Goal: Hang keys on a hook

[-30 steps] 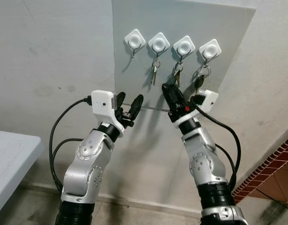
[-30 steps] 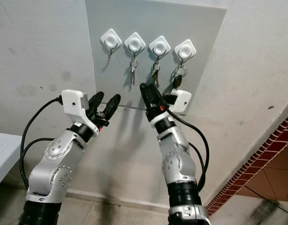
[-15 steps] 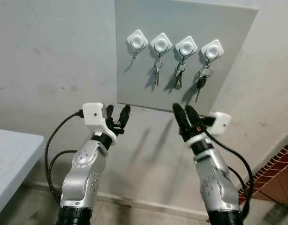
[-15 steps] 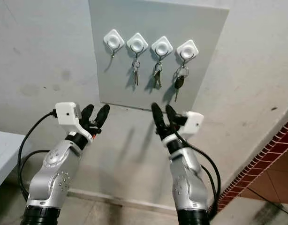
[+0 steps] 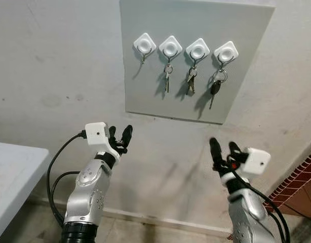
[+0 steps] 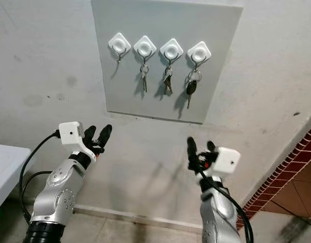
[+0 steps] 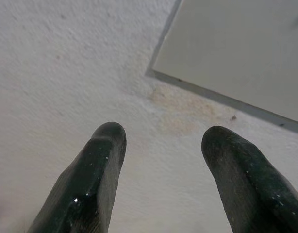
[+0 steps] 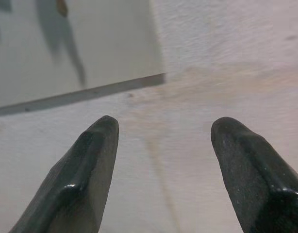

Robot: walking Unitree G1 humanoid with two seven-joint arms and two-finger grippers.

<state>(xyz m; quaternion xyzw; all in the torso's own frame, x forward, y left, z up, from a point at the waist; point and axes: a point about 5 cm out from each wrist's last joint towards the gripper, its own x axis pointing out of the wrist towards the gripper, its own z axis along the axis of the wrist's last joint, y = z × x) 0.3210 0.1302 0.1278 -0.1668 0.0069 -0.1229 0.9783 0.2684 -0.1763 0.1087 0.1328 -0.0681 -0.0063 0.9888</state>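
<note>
**Three key sets on the board, both grippers empty below it**

At the far left edge of the head views, a pale bench (image 5: 8, 172) juts in from the side, its corner near the left arm's black cable (image 5: 56, 172).

The left gripper (image 5: 120, 135) is raised in front of the wall (image 5: 54, 76), below the lower left corner of the grey board (image 5: 145, 96) and apart from it. Its two black fingers (image 7: 98, 179) stand well spread with nothing between them; in the left wrist view they frame bare plaster and the board's corner.

The board is fixed flat to the wall and carries a row of four white diamond-shaped hooks along its upper edge. From left to right: the first hook (image 5: 144, 43) hangs bare; the second hook (image 5: 170, 46) holds a ring with silver keys (image 5: 166, 81); the third hook (image 5: 197, 49) holds a bunch of keys (image 5: 190, 83); the fourth hook (image 5: 225, 52), nearest the board's right edge, holds a ring with a black-headed key (image 5: 214, 90). Each set hangs straight down against the board, casting a shadow to its left.

The right gripper (image 5: 222, 151) is up below the board's lower right corner, clear of it and well under the hanging keys. Its fingers (image 8: 86, 174) are wide apart and hold nothing; the right wrist view shows the board's lower edge and the wall beyond them.

At the lower right corner, a strip of red brick (image 5: 297, 177) runs diagonally.
</note>
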